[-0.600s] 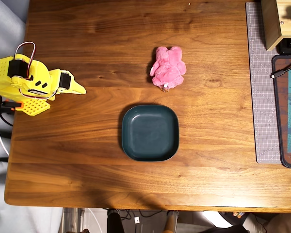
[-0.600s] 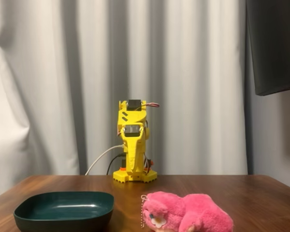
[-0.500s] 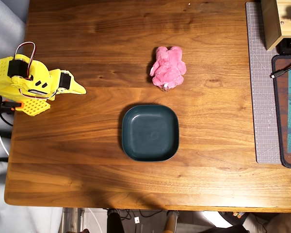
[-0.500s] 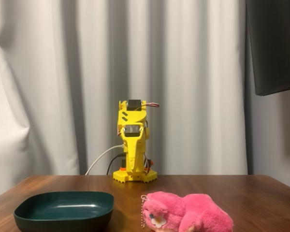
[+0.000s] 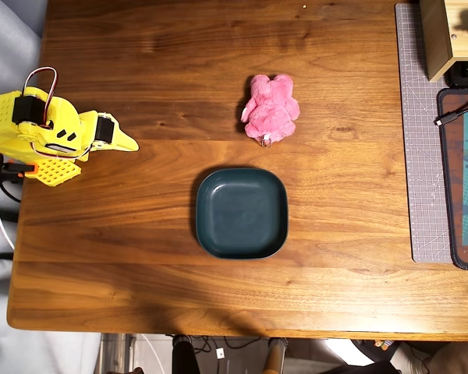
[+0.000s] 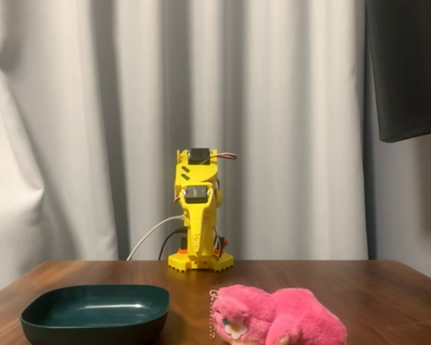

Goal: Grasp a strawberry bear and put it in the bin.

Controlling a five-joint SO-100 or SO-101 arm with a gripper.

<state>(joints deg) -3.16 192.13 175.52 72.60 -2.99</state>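
At table centre, overhead view, strawberry bear (image 5: 271,108) lies just beyond the empty bin (image 5: 242,213), at its 12–1 o'clock. End effector (image 5: 123,141) looks clenched, holding nothing, parked far at 9 o'clock. Reach step not started, I judge; next I must release it and extend toward 3 o'clock.

fixed view: strawberry bear (image 6: 276,316) underside cut off | fingers' gap unreadable in both views
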